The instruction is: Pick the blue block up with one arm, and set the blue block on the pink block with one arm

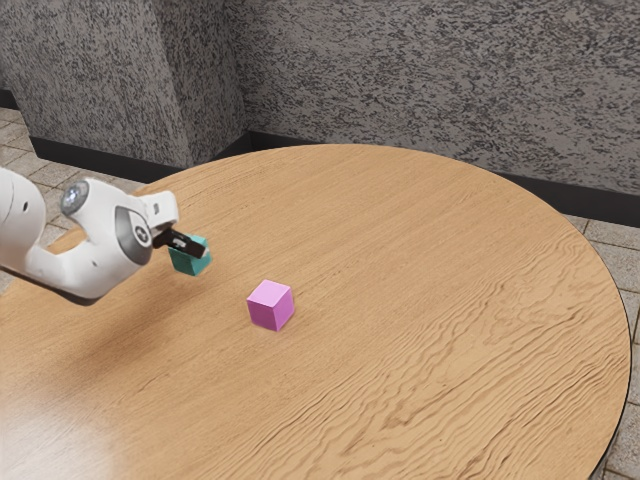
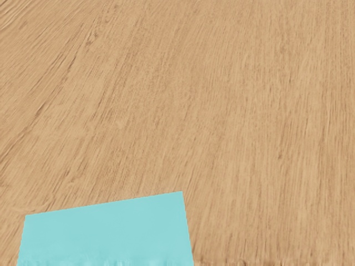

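The blue block [image 1: 194,262], teal in colour, sits between the black fingers of my gripper [image 1: 184,244] at the exterior view's left, tilted a little. The gripper is shut on it. Whether its underside touches the wood I cannot tell. In the wrist view the blue block [image 2: 105,231] lies just under the hand against bare tabletop. The pink block [image 1: 271,304] rests on the table to the exterior view's right of the blue one and nearer the camera, roughly one block's width apart from it.
The round wooden table [image 1: 430,300] stretches wide toward the exterior view's right and front. Its far edge runs close to a speckled grey wall [image 1: 420,80]. My white arm [image 1: 70,240] comes in low over the table's left side.
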`<state>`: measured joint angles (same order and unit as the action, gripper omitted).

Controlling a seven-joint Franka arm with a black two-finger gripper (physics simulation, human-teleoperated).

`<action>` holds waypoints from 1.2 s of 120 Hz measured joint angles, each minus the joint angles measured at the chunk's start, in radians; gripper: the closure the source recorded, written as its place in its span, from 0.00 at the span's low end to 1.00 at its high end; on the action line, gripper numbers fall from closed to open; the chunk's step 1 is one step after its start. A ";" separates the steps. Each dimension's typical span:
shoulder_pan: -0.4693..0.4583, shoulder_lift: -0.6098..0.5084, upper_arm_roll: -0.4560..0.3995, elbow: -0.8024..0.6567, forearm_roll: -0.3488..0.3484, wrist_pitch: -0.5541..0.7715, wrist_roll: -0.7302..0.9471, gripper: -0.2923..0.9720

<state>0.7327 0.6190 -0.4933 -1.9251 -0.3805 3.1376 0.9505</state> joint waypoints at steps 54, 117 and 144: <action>0.023 0.026 0.012 0.000 -0.010 -0.009 0.001 0.29; 0.024 0.067 0.009 0.048 -0.015 -0.018 0.003 0.36; 0.020 0.066 0.013 0.046 -0.050 -0.016 0.002 0.44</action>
<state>0.7530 0.6848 -0.4805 -1.8789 -0.4303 3.1218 0.9526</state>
